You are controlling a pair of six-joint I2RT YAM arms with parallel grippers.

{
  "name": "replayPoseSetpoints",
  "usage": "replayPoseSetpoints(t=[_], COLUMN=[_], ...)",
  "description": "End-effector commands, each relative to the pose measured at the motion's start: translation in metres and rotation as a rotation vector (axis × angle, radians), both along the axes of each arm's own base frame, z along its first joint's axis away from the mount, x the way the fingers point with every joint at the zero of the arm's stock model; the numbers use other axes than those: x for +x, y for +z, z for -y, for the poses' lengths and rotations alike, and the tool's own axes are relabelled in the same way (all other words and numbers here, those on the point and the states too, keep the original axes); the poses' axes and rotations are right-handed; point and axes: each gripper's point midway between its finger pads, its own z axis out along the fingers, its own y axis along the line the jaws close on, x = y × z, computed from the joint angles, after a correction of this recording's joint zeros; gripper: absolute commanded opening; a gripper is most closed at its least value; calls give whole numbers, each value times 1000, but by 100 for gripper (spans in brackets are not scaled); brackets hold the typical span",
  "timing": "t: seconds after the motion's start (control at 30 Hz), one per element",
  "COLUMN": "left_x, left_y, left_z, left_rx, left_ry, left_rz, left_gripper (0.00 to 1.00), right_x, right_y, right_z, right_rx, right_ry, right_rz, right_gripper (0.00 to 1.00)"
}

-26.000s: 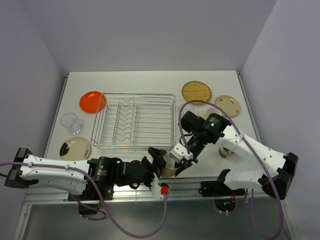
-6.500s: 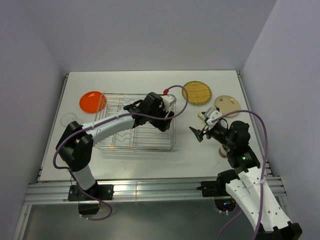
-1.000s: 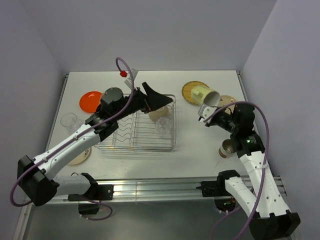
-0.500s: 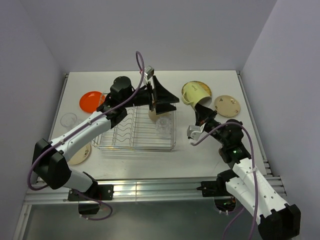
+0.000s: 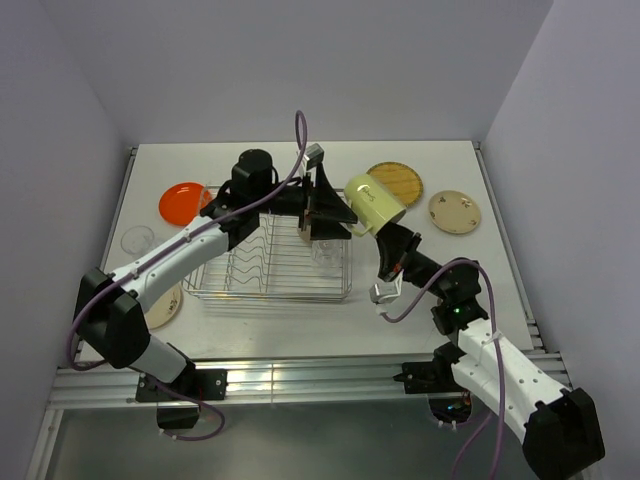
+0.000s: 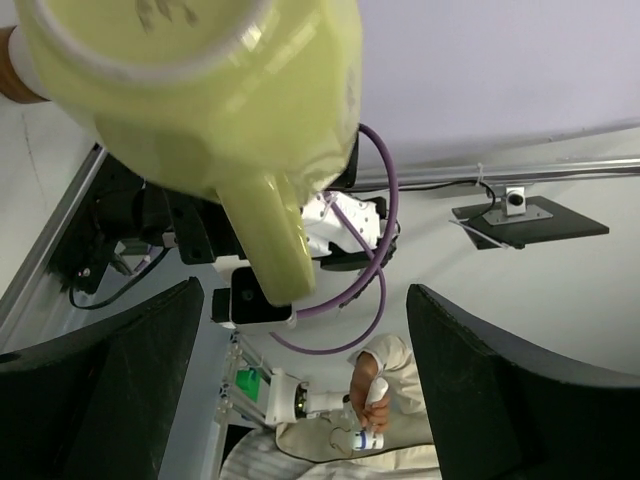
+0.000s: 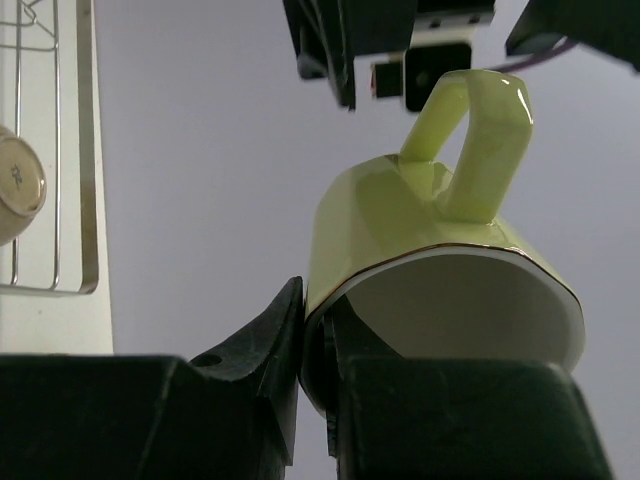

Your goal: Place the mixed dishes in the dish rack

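Observation:
My right gripper (image 5: 386, 236) is shut on the rim of the pale green mug (image 5: 374, 200), holding it in the air just past the right end of the dish rack (image 5: 230, 272). In the right wrist view the mug (image 7: 430, 250) has its wall pinched between my fingers, handle pointing up. My left gripper (image 5: 340, 212) reaches over the rack's right end and stands open, facing the mug. In the left wrist view the mug (image 6: 200, 100) hangs beyond the fingers (image 6: 510, 390), not between them. A clear cup (image 5: 322, 252) and a beige bowl (image 5: 304, 236) sit in the rack.
An orange plate (image 5: 183, 203) and a clear cup (image 5: 137, 240) lie left of the rack, with a tan plate (image 5: 165, 305) at the front left. A yellow woven plate (image 5: 394, 182) and a tan plate (image 5: 455, 212) lie at the back right.
My right arm has carried the mug left, from over the yellow plate to beside the rack's right end. My left gripper has swung right to face it and stays open.

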Motion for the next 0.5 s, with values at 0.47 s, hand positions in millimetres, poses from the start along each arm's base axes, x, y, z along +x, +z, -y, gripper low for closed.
replayPoseSetpoints(t=[0.47], left_x=[6], left_y=[-3], left_z=[0], left_rx=[62], left_ry=[0], left_rz=[83], left_gripper=[72], right_x=[-29], right_y=[36], right_z=[-30], right_rx=[-35], right_ry=[102], right_rz=[260], right_gripper=[0])
